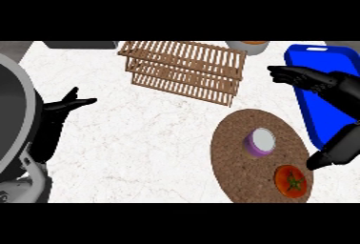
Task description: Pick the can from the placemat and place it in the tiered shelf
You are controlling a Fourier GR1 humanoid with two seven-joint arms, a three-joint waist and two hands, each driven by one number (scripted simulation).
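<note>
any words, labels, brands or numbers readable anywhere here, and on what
None: no text can be read in the head view.
can: only its pale top and purple side show, no label legible.
blue tray: plain, no marking.
tomato, round placemat, tiered shelf: no writing.
white pot at the top edge: mostly cut off, nothing readable.

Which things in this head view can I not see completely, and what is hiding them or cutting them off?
- Blue plastic tray: the right hand and forearm cover its middle; the right edge cuts it off.
- Pale round container: only its lower part shows at the top edge.
- Dark grey object: only a strip shows at the top edge.
- Purple can with white top on the round brown woven placemat: label not readable.
</note>
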